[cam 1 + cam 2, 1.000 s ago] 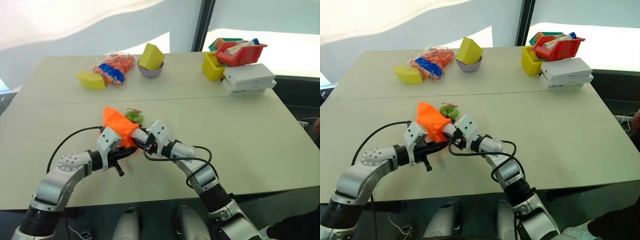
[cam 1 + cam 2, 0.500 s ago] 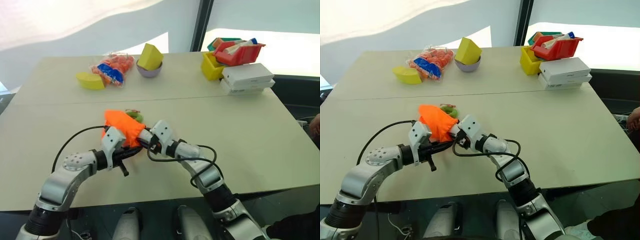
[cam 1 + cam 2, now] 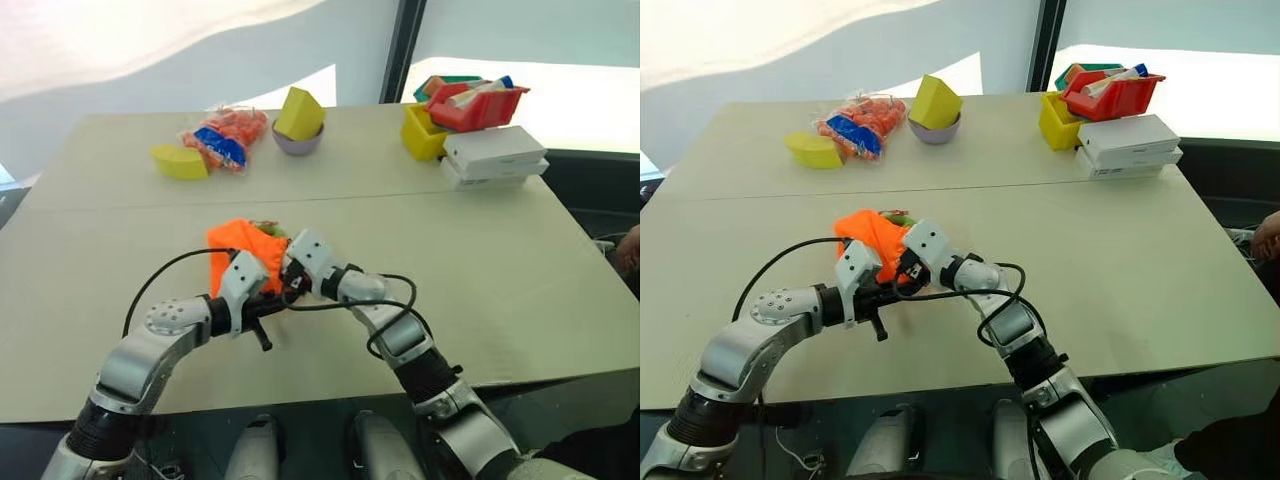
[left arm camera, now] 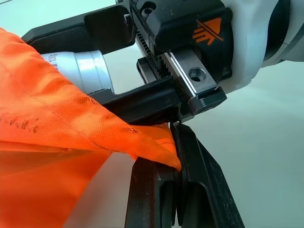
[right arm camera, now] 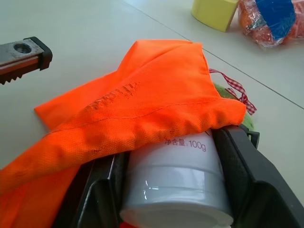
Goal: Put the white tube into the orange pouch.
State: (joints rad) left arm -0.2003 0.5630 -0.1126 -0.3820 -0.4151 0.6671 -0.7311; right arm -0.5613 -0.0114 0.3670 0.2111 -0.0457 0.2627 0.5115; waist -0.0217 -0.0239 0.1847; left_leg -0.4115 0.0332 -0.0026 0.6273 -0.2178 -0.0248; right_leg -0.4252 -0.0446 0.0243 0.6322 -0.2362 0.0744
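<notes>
While left gripper (image 4: 178,161) pinches orange pouch (image 5: 142,104) edge, right gripper (image 5: 173,190) grips white tube (image 5: 175,175), pouch mouth draped over tube's 12 o'clock end

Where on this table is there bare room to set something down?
Free: the near right of the table, below the white boxes, and the near left edge. Crowded: the far edge, from snack bag to bins, and around the orange pouch.
</notes>
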